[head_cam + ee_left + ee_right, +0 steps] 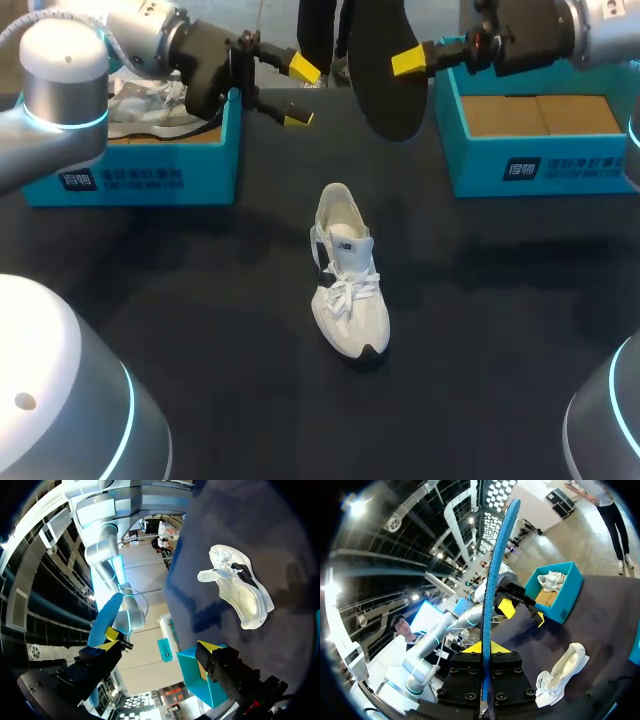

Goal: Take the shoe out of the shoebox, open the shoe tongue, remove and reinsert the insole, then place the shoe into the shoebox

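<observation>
The right gripper pinches the flat dark insole upright above the black table, probably for reinsertion into the white lace-up shoe lying mid-table, while the left gripper hovers wide open.

The shoe lies near the middle of the table, its toe toward the near edge and its heel toward the far edge. Behind it to its left stands the left shoebox with a second shoe in it, and behind it to its right stands the right shoebox. Behind the shoe and above the table, between the two boxes, the insole hangs clamped in the right gripper, with the left gripper just left of the insole and apart from it.
</observation>
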Action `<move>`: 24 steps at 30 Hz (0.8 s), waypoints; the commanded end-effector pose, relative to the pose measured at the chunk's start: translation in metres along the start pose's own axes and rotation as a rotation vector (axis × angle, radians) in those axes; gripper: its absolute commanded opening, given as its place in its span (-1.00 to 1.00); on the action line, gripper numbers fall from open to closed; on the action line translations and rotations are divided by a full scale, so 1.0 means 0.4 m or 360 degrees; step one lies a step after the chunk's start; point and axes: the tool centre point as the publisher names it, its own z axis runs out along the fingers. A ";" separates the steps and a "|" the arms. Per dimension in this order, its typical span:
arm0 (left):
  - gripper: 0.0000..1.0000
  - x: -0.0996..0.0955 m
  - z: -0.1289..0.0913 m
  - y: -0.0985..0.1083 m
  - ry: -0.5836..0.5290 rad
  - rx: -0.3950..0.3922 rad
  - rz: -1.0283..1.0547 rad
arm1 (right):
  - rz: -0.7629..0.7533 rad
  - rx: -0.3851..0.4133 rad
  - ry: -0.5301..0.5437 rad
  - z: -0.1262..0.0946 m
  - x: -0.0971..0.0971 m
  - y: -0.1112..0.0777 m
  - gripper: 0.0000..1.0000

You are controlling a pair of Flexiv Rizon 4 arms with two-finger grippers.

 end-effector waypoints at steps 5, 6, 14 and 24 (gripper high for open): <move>1.00 -0.001 0.001 -0.003 0.0006 -0.0004 0.0003 | 0.0000 0.0002 0.0000 0.002 -0.001 0.001 -1.00; 1.00 -0.001 0.001 -0.003 0.0006 -0.0004 0.0003 | 0.0000 0.0002 0.0000 0.002 -0.001 0.001 -1.00; 1.00 0.003 -0.004 0.002 -0.0006 0.0002 0.0004 | 0.0000 0.0002 0.0000 0.002 -0.001 0.001 -1.00; 1.00 0.023 -0.068 0.027 0.0000 0.0087 0.0002 | -0.0160 0.0031 -0.0107 0.021 -0.041 0.044 -1.00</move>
